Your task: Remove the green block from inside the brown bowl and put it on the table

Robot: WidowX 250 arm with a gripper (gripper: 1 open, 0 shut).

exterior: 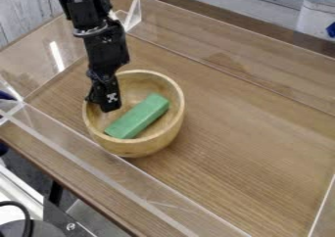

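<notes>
The brown bowl [155, 139] sits on the table [249, 133] left of centre. Inside it the green block [137, 118] lies diagonally, leaning against the inner wall. My black gripper [102, 103] points down into the left part of the bowl, its fingers shut together beside the block's lower left end. Nothing shows between the fingers. Whether they touch the bowl's inner wall or the block I cannot tell.
Low clear acrylic walls [78, 163] run along the table's edges, close to the bowl on the front left. Bare wood stretches to the right and front right of the bowl.
</notes>
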